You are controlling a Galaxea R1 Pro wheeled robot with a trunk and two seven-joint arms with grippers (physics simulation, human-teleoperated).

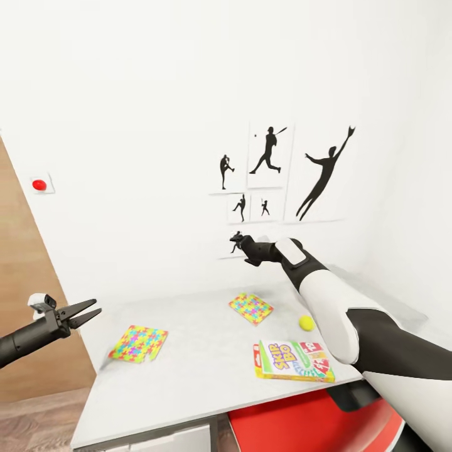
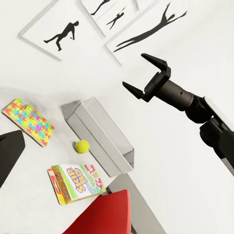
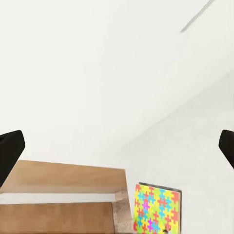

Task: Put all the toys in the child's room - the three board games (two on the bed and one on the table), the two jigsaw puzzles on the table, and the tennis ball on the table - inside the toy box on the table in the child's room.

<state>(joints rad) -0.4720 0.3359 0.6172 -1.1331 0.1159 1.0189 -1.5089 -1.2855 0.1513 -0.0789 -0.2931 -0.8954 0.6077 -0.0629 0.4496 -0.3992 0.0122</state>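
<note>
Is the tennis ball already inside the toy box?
No. In the left wrist view the tennis ball lies on the table, just outside the toy box and beside its wall.

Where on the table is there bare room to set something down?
The table is bare in a wide middle strip between the left jigsaw puzzle and the Skip-Bo box, reaching its near edge. It is crowded on the right, where the other puzzle, tennis ball and Skip-Bo box cluster.
</note>
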